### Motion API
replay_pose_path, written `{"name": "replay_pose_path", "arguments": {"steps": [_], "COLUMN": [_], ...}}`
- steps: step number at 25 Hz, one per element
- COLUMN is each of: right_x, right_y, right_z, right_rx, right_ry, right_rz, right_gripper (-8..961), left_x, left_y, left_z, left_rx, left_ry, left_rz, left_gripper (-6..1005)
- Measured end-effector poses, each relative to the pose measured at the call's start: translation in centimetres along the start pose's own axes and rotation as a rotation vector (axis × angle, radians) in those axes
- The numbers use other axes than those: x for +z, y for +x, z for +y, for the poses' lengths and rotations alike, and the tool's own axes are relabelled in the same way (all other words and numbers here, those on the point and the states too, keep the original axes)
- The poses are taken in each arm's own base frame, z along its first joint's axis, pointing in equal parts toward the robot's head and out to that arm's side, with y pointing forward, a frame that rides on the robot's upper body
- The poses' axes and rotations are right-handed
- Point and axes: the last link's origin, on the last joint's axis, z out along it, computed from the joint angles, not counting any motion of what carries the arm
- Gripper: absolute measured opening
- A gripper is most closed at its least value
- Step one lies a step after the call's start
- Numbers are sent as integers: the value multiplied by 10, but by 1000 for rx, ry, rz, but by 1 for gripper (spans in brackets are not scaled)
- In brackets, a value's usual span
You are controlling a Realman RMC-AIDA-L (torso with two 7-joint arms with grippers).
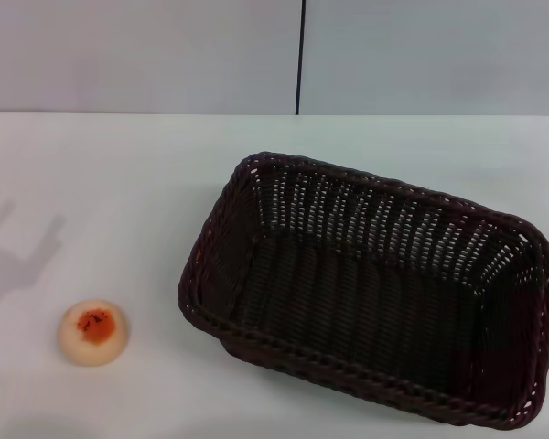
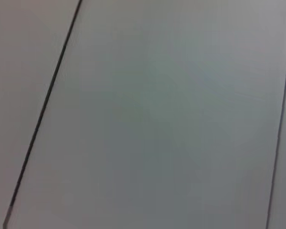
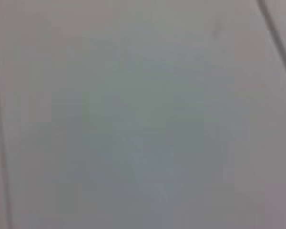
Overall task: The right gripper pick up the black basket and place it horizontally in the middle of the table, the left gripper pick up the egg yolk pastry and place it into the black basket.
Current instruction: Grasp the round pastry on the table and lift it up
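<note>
The black basket (image 1: 375, 302) stands upright on the white table (image 1: 119, 183), right of the middle, its long side slanting down toward the right front corner. It holds nothing. The egg yolk pastry (image 1: 92, 332) lies on the table at the front left, well apart from the basket. Neither gripper shows in the head view. Only a faint shadow of an arm falls on the table at the far left. Both wrist views show only plain grey wall panels with dark seams.
A grey panelled wall (image 1: 421, 55) with a dark vertical seam stands behind the table's far edge. The basket's right end reaches the right edge of the head view.
</note>
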Motion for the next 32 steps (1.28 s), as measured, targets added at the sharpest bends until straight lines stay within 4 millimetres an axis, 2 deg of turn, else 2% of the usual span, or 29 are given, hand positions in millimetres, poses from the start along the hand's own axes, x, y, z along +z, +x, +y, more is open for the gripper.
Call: {"name": "replay_pose_path", "arguments": {"steps": [11, 15, 21, 32], "right_x": [-32, -34, -30, -29], "right_y": [7, 8, 8, 10], "right_z": [-15, -17, -16, -15], "right_rx": [59, 82, 85, 94], "right_ry": [190, 225, 223, 226], "right_rz": [-66, -85, -91, -92], "right_gripper": [639, 639, 639, 639], "left_x": [-14, -16, -34, -42], "left_y": [0, -1, -18, -35], "left_z": [-7, -5, 15, 23], "left_rx": [72, 70, 24, 37], "left_ry": [-62, -82, -221, -246], "left_rz": [-145, -165, -313, -409], "left_gripper": [798, 798, 798, 798]}}
